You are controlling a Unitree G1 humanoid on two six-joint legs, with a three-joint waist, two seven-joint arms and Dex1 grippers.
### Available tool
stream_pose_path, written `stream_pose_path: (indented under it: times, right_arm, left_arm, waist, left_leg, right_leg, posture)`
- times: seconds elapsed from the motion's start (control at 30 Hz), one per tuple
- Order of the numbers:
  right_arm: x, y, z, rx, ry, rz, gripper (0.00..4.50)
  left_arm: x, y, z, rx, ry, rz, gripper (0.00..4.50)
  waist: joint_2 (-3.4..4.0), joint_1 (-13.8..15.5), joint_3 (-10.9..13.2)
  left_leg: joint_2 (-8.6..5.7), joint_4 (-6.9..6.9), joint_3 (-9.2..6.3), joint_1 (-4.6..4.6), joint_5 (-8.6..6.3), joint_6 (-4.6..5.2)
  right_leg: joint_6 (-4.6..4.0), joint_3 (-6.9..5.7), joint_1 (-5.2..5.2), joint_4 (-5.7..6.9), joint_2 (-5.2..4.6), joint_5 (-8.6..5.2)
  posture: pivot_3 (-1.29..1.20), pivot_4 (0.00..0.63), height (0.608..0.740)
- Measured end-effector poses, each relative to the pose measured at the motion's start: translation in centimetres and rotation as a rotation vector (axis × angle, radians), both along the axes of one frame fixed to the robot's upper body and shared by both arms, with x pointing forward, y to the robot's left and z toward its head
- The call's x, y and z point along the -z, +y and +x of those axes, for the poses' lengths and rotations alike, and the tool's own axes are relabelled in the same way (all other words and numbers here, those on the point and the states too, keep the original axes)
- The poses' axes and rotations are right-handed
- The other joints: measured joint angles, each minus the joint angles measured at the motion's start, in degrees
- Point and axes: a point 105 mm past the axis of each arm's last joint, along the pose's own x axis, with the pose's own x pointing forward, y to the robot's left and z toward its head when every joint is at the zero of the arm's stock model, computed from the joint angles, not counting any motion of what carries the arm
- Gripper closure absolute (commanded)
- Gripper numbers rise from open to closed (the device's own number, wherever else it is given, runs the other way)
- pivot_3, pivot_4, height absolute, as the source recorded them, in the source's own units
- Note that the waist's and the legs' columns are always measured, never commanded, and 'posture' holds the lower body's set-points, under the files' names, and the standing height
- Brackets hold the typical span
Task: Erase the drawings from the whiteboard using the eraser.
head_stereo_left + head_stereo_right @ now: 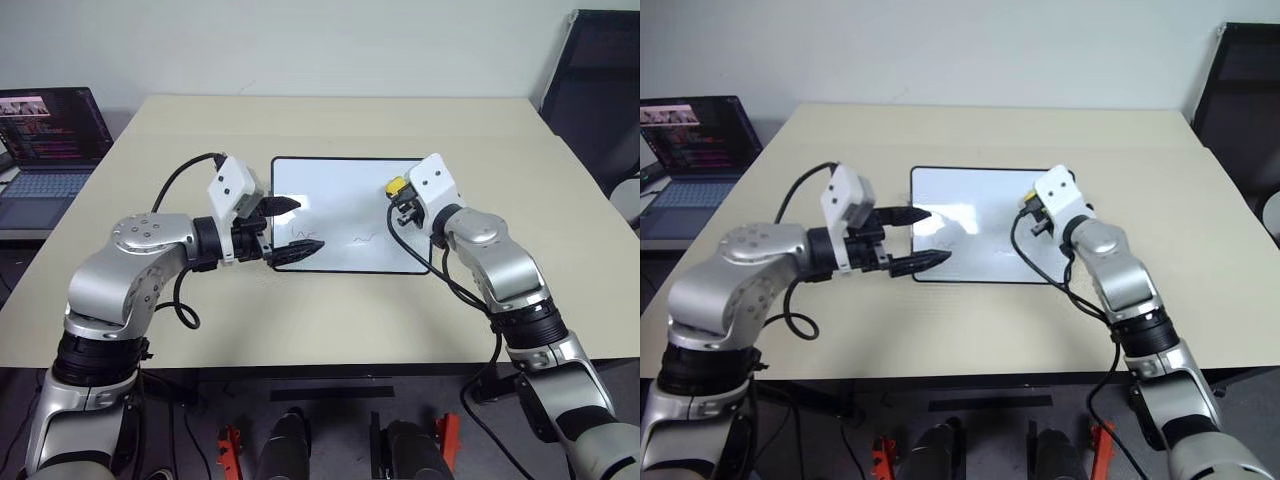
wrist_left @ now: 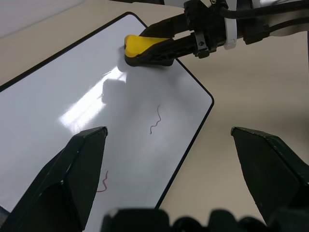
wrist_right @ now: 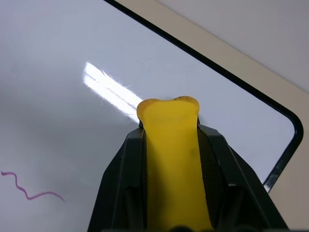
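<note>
Left eye view: the whiteboard [image 1: 345, 215] lies flat in the middle of the beige tabletop [image 1: 560, 210]. The right end effector [image 1: 402, 196] is clenched on the yellow eraser [image 1: 397, 186] over the board's far right part. The left end effector [image 1: 290, 228] is released, its two black fingers spread over the board's left edge. Thin squiggle drawings [image 1: 298, 243] mark the near part of the board. A laptop [image 1: 48, 145] with a lit screen stands at far left, off the tabletop.

Right eye view: the same layout; the left end effector's fingers [image 1: 908, 214] are spread apart above the board's left edge, and a dark chair [image 1: 1248, 95] stands at far right.

Left wrist view: between the spread fingers lie two squiggles on the white surface, and the right end effector grasps the eraser just above the board near a rounded corner.

Right wrist view: the eraser sits pinched between the black fingers, its rounded end over the glossy board near the black frame's corner; one purple squiggle lies to one side.
</note>
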Motion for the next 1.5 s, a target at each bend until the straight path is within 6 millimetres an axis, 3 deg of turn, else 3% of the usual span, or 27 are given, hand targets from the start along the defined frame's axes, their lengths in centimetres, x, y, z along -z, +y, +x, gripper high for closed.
stream_pose_path:
  times: [0.5, 0.77, 0.93, 1.0, 1.1, 1.17, 1.4, 1.5]
  right_arm:
    - [1.2, -3.1, -0.3, 0.062, 0.073, 0.028, 3.41]
    - [3.0, -2.6, -1.8, -0.003, 0.16, -0.006, 3.41]
    - [2.3, -1.5, -1.8, -0.021, 0.121, 0.036, 3.41]
    - [1.1, -1.0, -2.1, -0.051, 0.068, 0.051, 3.41]
    - [-1.1, 0.4, -3.7, -0.153, -0.012, 0.116, 3.41]
    - [-1.4, 1.1, -5.0, -0.218, -0.022, 0.139, 3.41]
    - [2.7, 1.6, -9.0, -0.322, 0.137, 0.086, 3.41]
    - [3.8, 2.2, -9.6, -0.35, 0.141, 0.005, 3.41]
  left_arm:
    - [0.0, 0.0, 0.1, -0.004, -0.007, 0.004, 0.0]
    - [0.1, 0.0, 0.1, -0.007, -0.008, 0.007, 0.0]
    - [0.7, 0.4, 0.2, -0.031, 0.008, 0.011, 0.0]
    - [1.4, 0.9, 0.1, -0.054, 0.029, 0.015, 0.0]
    - [2.4, 2.3, -0.4, -0.114, 0.054, 0.015, 0.0]
    - [3.0, 3.2, -0.9, -0.148, 0.07, 0.021, 0.0]
    - [4.5, 3.9, -3.4, -0.178, 0.112, 0.02, 0.0]
    - [5.0, 4.3, -3.8, -0.186, 0.127, 0.048, 0.0]
  waist:
    - [-0.07, 0.11, -0.04]
    - [-0.12, -0.16, -0.07]
    - [-0.11, -0.23, -0.06]
    - [-0.11, -0.15, -0.05]
    - [-0.11, -0.16, -0.05]
    - [-0.11, -0.08, -0.05]
    - [-0.12, 0.2, -0.04]
    - [-0.12, 0.08, -0.04]
  left_leg:
    - [-0.01, 0.07, -0.01, 0.08, 0.25, 0.24]
    - [0.0, 0.07, 0.04, 0.11, 0.35, 0.38]
    - [0.0, 0.05, 0.05, 0.07, 0.38, 0.4]
    - [0.0, -0.01, 0.05, 0.0, 0.38, 0.4]
    - [0.01, -0.15, 0.07, -0.04, 0.35, 0.39]
    - [0.02, -0.2, 0.03, -0.04, 0.32, 0.36]
    - [0.02, -0.05, 0.06, -0.02, 0.28, 0.3]
    - [0.03, -0.04, 0.09, 0.01, 0.28, 0.29]
  right_leg:
    - [0.2, 0.01, 0.11, -0.03, -0.01, 0.24]
    - [0.02, 0.09, 0.06, -0.04, -0.01, 0.27]
    - [0.07, 0.09, 0.0, -0.04, -0.01, 0.3]
    - [0.23, 0.09, -0.06, -0.09, -0.01, 0.38]
    - [0.06, 0.08, -0.13, -0.1, -0.01, 0.33]
    - [-0.04, 0.02, -0.14, -0.08, -0.01, 0.3]
    - [-0.15, 0.04, -0.06, -0.12, -0.07, 0.0]
    - [-0.24, 0.05, -0.14, -0.12, -0.1, 0.14]
  posture:
    - [0.0, 0.15, 0.74]
    - [0.0, 0.15, 0.74]
    - [0.0, 0.15, 0.74]
    - [0.0, 0.15, 0.74]
    - [0.0, 0.15, 0.74]
    - [0.0, 0.15, 0.74]
    - [0.0, 0.15, 0.74]
    - [0.0, 0.15, 0.74]
